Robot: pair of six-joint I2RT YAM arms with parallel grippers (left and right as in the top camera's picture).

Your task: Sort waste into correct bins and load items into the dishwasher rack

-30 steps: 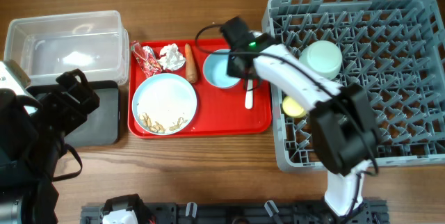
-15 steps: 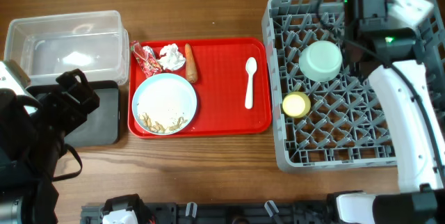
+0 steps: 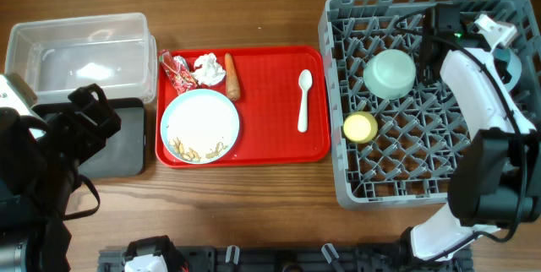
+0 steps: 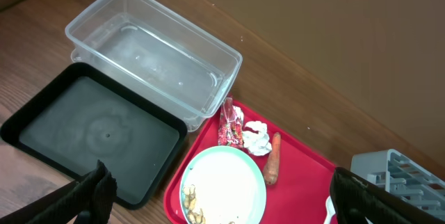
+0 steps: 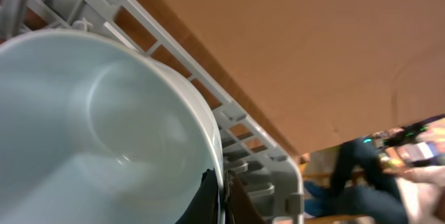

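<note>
Right wrist view shows the right end effector [image 5: 221,196] clamped on the rim of the light blue bowl [image 5: 90,126], at the dishwasher rack [image 5: 257,140] right side; left end effector [image 4: 221,182] spread wide, empty.

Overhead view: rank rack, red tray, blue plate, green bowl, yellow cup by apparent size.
Largest to smallest:
1. rack
2. red tray
3. plate
4. green bowl
5. yellow cup
The bowl and cup sit raised in the rack, slightly nearer the camera, but the gaps are wide enough that the order holds.
</note>
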